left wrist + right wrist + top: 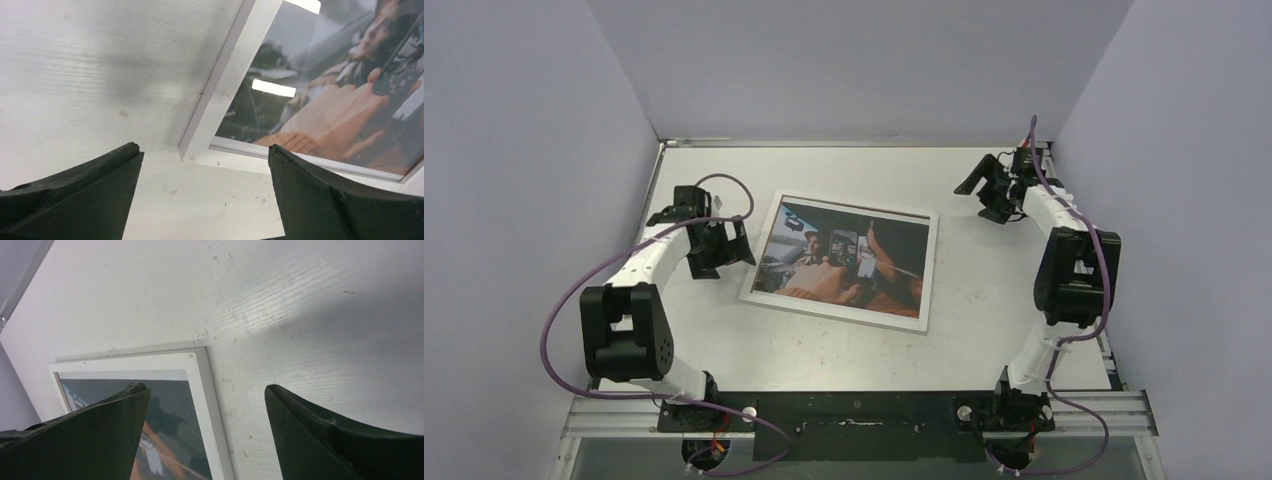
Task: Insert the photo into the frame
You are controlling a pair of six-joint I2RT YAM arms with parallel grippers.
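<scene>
Seeing dark car-scene paper photo [844, 260], seemingly seated, in white thin-edged rectangular frame [930, 272], mid-tabletop. Left gripper [722, 248] released beside frame's left edge. Right gripper [982, 195] spread, empty, near far-right corner.

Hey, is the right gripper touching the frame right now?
Apart. The top external view shows a strip of bare table between the right gripper and the nearest corner of the frame.

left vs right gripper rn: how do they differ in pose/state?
Gap: left gripper sits close beside the frame's left edge; right gripper stands well clear of its right edge.
Depth: left gripper is level with the frame's middle; right gripper with its far edge.
Both open, empty.
</scene>
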